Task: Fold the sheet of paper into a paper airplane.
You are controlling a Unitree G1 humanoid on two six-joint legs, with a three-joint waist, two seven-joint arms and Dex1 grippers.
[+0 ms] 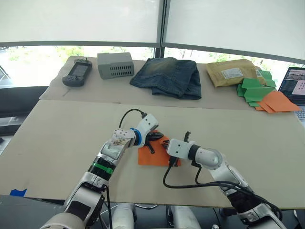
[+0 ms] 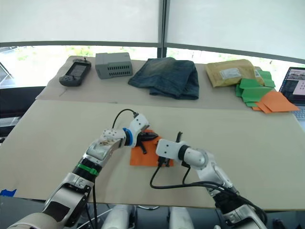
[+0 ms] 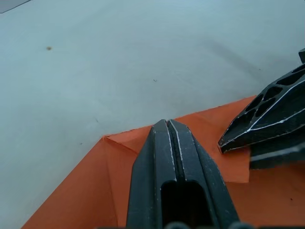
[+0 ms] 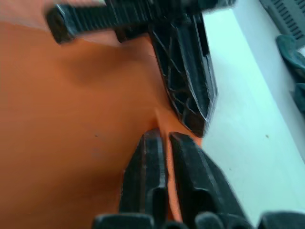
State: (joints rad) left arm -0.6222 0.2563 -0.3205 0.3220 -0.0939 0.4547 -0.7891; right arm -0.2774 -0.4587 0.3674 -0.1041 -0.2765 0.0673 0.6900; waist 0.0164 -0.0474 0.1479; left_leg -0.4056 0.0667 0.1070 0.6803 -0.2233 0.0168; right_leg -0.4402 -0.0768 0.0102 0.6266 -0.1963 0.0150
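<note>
The sheet of paper (image 1: 153, 156) is bright orange and lies flat on the near table, with a folded corner showing in the left wrist view (image 3: 119, 157). My left gripper (image 1: 155, 138) rests on its far edge; its fingers (image 3: 167, 143) are shut tight together, tips down on the paper. My right gripper (image 1: 165, 144) meets it from the right, fingers (image 4: 147, 162) closed on a thin raised ridge of the sheet (image 4: 71, 119). The two grippers' tips nearly touch over the sheet's far right corner.
On the far table stand a black handheld device (image 1: 77, 72), a grey box (image 1: 115, 65), folded jeans (image 1: 169, 76), a tan envelope (image 1: 233, 71), green paper pieces (image 1: 255, 88), flat orange pieces (image 1: 276, 101) and a laptop (image 1: 293, 83). Black cables (image 1: 186, 183) loop beside my right arm.
</note>
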